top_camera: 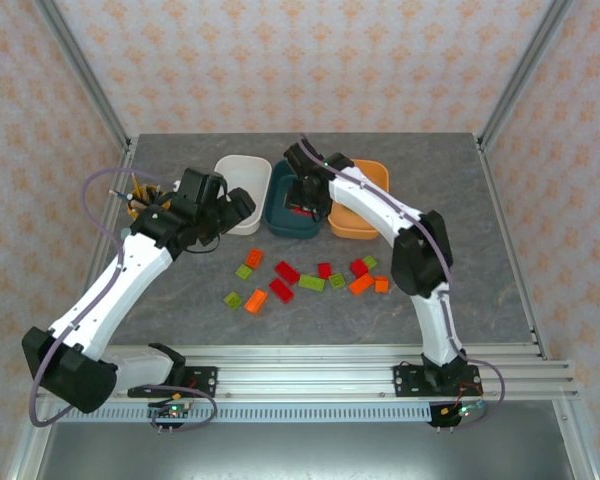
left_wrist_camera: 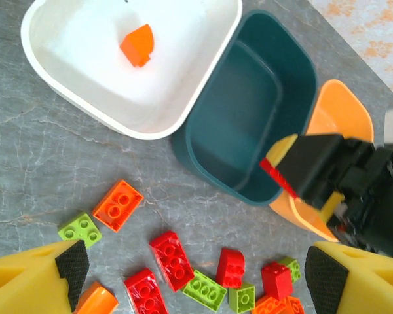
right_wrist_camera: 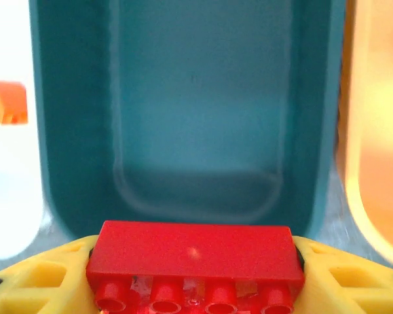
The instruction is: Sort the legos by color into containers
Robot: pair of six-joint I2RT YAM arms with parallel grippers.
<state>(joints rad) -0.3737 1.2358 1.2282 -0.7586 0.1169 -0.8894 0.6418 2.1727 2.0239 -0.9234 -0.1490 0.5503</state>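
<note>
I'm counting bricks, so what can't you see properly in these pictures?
Top view: the right claw, holding a red brick, covers some teal tub floor.
Top view: the left arm hides part of the pen cup.
Left wrist view: the right claw hides much of the orange tub.
Right wrist view: the orange brick in the white tub is blurred, cut by the left edge.

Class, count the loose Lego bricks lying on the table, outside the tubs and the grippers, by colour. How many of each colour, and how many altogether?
Red bricks: 4
Orange bricks: 4
Lime green bricks: 5
Total: 13
</note>
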